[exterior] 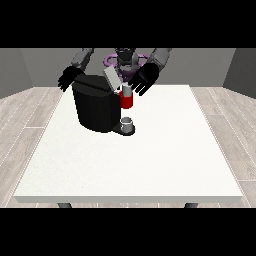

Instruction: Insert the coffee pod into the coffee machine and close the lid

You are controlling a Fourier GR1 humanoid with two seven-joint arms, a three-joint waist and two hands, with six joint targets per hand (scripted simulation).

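A large white table [150, 160] is seen filling the middle of the front view, its top matte and faintly speckled, its near edge thin, with two dark legs glimpsed beneath. The floor [22, 120] around it is laid in pale grey-brown planks; grey walls [240, 67] are seen behind, meeting at angles on both sides.

The coffee machine [95, 107] — a black, rounded body — is set on the far left part of the table. Its grey lid [112, 79] is tilted up and open. At the machine's front a red section [127, 101] is visible, with a small grey piece [126, 90] on top of it — whether that is the coffee pod cannot be told. A grey cup [127, 123] is placed on the dark base below.

The hand at the view's right [145, 78] is held just beside the lid and above the red section, its fingers spread and pointing down, nothing clamped. The hand at the view's left [69, 78] is held at the machine's far upper corner, fingers apart and relaxed; contact cannot be judged.
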